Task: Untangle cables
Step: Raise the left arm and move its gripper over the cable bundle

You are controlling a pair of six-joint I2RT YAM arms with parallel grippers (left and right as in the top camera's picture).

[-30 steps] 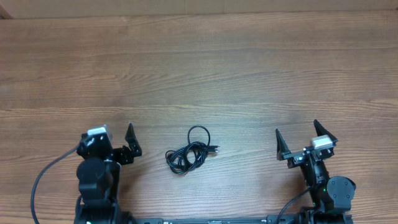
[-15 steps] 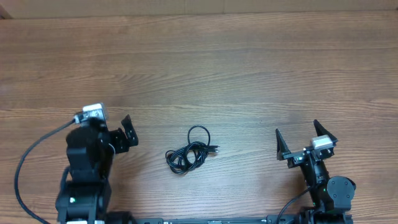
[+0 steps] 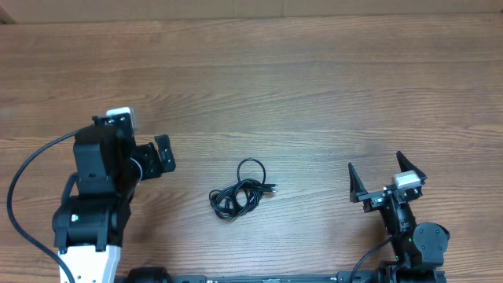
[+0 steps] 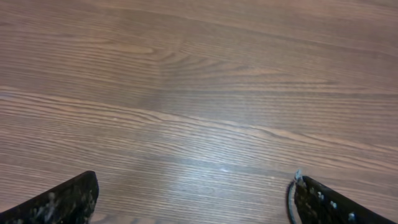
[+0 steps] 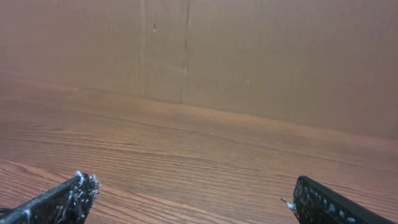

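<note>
The cables [image 3: 240, 192] lie as one small tangle of thin black cord on the wooden table [image 3: 299, 94], near the front middle, with one loop sticking out at the top. My left gripper [image 3: 157, 156] is to their left, raised and open. My right gripper [image 3: 377, 167] sits well to their right, open. In the left wrist view the left gripper [image 4: 196, 200] shows mostly bare wood between its fingers [image 4: 62, 202]. The right gripper [image 5: 193, 194] also has nothing between its fingers [image 5: 336, 206]. The left wrist view shows a bit of the cables by the right finger.
A brown cardboard wall [image 5: 249, 56] stands along the table's far edge. The left arm's thick black wire [image 3: 23, 189] loops out to the left of its base.
My left arm has lifted and swung its gripper away from the front edge, up in the overhead view. The right arm and the cables have stayed put.
</note>
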